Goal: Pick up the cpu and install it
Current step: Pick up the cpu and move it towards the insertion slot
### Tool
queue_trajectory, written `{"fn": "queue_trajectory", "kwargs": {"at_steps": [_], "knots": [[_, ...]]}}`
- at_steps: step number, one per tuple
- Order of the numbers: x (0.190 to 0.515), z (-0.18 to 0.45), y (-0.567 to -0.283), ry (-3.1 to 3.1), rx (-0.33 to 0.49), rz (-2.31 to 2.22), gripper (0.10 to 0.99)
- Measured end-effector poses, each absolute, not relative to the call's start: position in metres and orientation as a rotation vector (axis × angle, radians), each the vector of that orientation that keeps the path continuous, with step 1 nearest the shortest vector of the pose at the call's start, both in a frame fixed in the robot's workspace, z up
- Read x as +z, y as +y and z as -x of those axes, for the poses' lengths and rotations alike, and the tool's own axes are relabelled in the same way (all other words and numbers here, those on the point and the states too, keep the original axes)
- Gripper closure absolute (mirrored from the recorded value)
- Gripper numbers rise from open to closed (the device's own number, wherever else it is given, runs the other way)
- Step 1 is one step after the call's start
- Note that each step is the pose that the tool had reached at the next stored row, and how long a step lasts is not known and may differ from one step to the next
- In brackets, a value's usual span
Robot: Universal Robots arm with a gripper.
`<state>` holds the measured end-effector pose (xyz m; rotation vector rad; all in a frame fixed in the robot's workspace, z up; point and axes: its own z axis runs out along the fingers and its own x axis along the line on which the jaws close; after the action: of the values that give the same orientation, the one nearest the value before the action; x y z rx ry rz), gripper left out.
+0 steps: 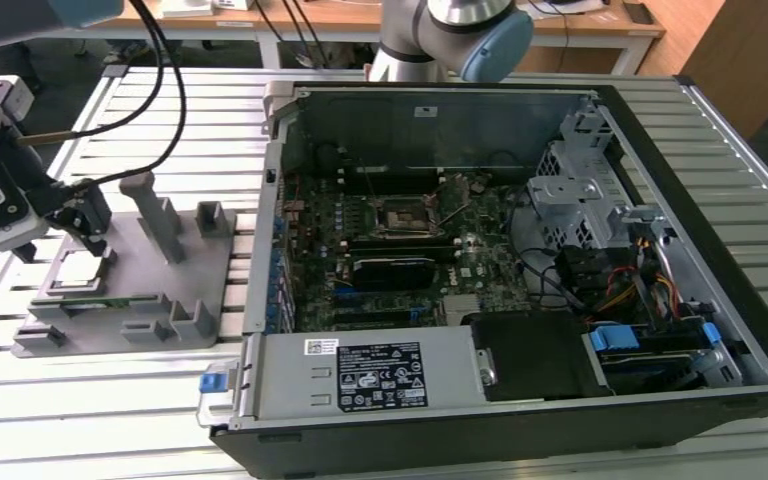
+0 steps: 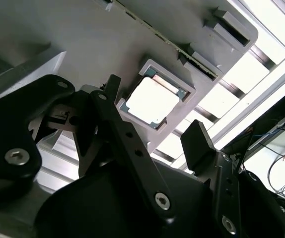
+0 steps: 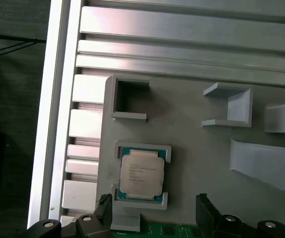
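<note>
- Claw (image 2: 155, 106) spread, holding nothing; 2 black fingers (image 2: 113, 91) straddle the cpu from just above.
- cpu (image 3: 141, 174) lies flat, silver top up, in its square pocket on the grey fixture plate (image 3: 192, 163).
- Fixture plate sits on the slotted aluminium table (image 1: 91, 400).
- Open computer case (image 1: 651, 130) to the exterior view's right; its motherboard socket (image 1: 404, 215) well apart from the claw.

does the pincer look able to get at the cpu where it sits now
Probably yes: the pincer hangs open just above the cpu, which lies bare in its fixture nest. Low corner walls hug it, so grip room looks tight.
</note>
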<state>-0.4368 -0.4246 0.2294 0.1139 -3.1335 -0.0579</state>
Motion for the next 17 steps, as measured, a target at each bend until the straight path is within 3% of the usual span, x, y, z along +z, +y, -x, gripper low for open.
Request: {"fn": "queue_trajectory", "kwargs": {"at_steps": [17], "knots": [[0.211,0.440,-0.420,-3.135,-0.057,-0.076,0.325]]}}
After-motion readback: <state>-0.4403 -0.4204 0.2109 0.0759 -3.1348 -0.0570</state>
